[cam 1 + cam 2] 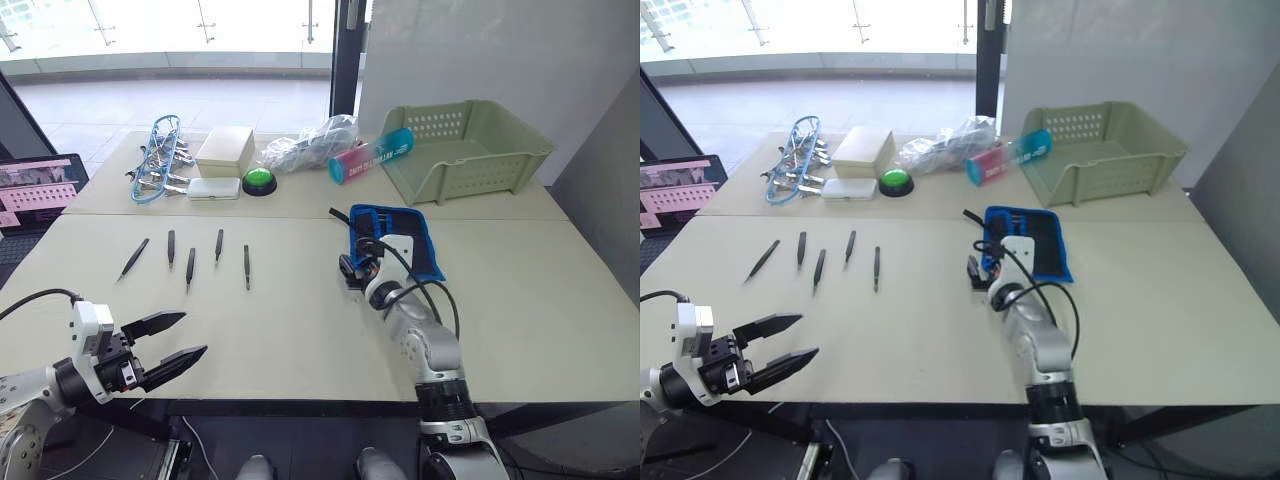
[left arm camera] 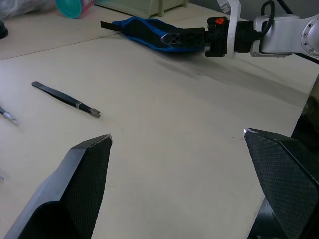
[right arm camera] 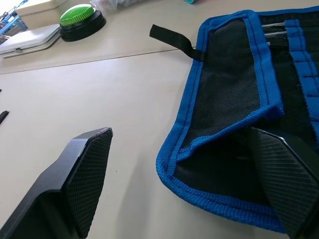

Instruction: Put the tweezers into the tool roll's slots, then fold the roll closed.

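Up in the eye views, the roll [image 1: 396, 238] lies open on the tabletop [image 1: 300, 330], toward the right side. It is black with blue edges, and a black strap [image 1: 339, 214] sticks out from its far left corner. The right claw [image 1: 352, 270] sits at the near left edge of the roll. Five tweezers [image 1: 190, 264] lie in a loose row on the left part of the tabletop, well apart from the roll. The left claw [image 1: 170, 343] hangs near the front edge, its two fingers spread wide with nothing between them. At the back are a green basket [image 1: 465, 148], a green button [image 1: 259, 180], a tan box [image 1: 225, 150], and a bundle of clamps [image 1: 156, 160].

Next, the left wrist view shows the left claw wide open over bare tabletop. One of the tweezers lies flat ahead of it. Farther off is the roll, with the right claw at its edge.

Last, the right wrist view shows the right claw [image 3: 199, 174] open wide. One finger [image 3: 284, 169] is over the roll's black inside, under a lifted blue edge. The other finger is over bare tabletop beside the roll. Silver tips show in the slots [image 3: 284, 35].
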